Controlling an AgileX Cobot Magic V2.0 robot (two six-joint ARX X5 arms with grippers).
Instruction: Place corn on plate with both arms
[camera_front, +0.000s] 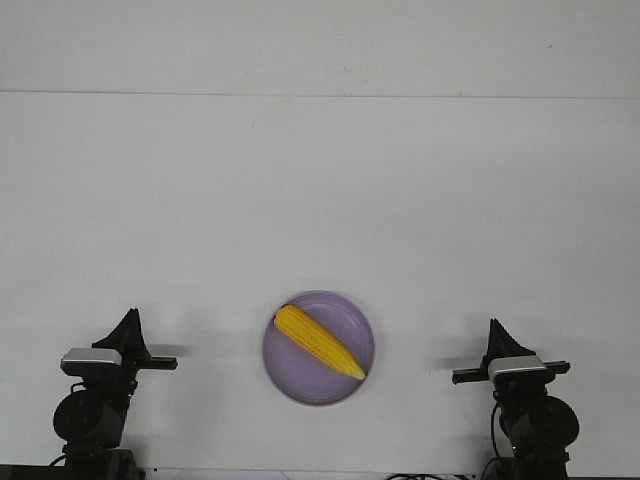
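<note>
The yellow corn (318, 341) lies on the lavender plate (345, 312) in the front middle of the table, its pointed end toward the front right. My left gripper (129, 320) is at the front left, well away from the plate. My right gripper (494, 327) is at the front right, also well away. Both point forward with their fingers together at a tip, and neither holds anything.
The white table (320, 200) stretches back past a thin seam. Nothing else stands on it.
</note>
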